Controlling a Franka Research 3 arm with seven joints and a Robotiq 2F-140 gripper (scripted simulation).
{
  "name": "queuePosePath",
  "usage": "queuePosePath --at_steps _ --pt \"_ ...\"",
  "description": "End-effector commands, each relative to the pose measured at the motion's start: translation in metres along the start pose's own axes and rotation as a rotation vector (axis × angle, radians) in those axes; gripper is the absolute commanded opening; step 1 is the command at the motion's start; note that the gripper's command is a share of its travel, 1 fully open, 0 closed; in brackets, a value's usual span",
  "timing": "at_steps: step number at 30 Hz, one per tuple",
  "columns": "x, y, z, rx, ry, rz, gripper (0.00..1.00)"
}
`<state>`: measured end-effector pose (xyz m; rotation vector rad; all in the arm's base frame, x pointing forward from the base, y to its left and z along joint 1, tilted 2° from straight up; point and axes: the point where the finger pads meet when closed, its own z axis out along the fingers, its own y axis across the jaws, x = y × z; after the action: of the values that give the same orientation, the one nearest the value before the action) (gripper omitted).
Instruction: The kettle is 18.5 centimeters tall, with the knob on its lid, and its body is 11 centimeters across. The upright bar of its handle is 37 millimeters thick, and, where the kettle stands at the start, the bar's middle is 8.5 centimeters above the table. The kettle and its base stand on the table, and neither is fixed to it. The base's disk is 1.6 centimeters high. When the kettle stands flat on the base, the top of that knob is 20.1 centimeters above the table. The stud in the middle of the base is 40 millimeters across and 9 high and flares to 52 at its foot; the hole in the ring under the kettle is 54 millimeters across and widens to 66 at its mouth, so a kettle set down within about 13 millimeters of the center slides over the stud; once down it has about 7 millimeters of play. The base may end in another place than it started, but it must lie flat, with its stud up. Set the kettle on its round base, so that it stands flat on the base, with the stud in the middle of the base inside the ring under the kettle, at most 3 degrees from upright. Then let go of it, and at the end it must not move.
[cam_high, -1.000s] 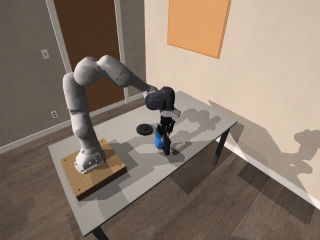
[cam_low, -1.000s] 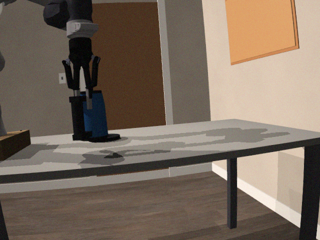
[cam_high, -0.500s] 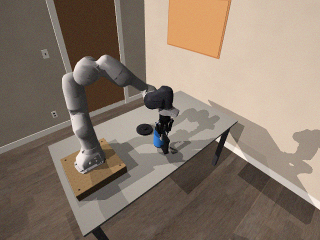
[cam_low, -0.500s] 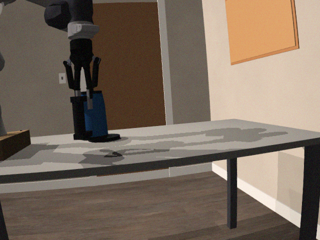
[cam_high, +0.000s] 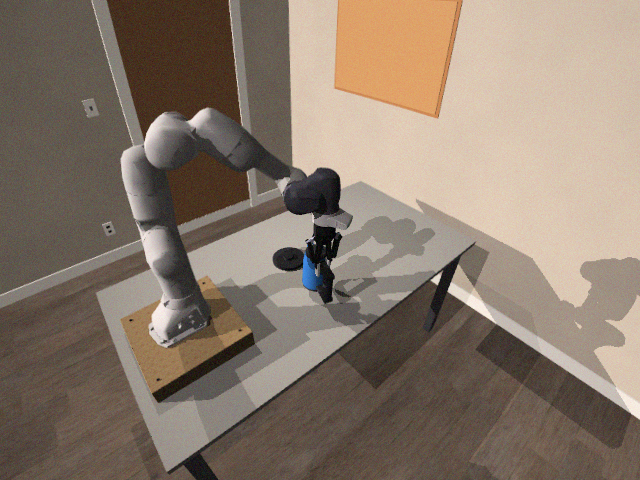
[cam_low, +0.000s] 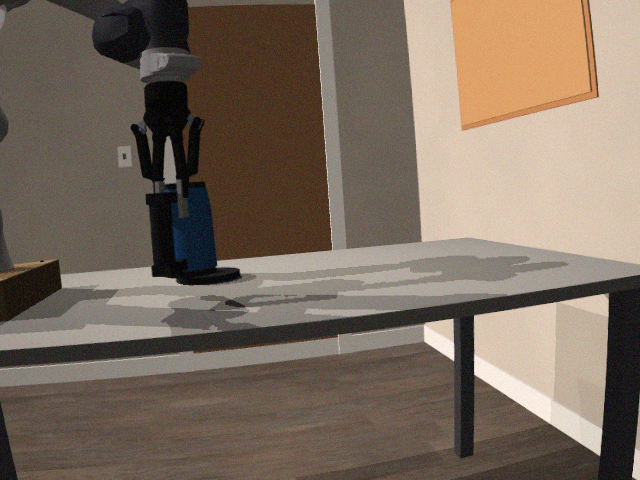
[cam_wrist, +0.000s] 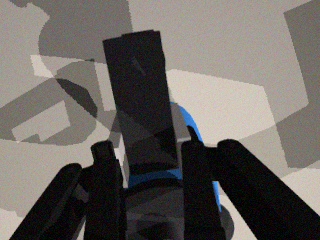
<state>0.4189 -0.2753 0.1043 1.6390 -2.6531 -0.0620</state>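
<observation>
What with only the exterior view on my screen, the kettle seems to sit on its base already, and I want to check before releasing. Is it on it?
Observer: No. In the top view the kettle is beside the round base, not on it; the base lies bare.
Operator: Does the gripper have the handle?
Observer: Yes. In the wrist view the gripper is shut on the black handle bar, one finger on each side.
</observation>
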Motion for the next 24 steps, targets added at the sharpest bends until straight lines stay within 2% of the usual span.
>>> queuePosePath --at_steps 1,24 --pt "-0.006 -0.003 -0.004 0.013 0.004 0.027 0.0" --pt "-0.079 0.012 -0.003 0.013 0.004 0.027 0.0"
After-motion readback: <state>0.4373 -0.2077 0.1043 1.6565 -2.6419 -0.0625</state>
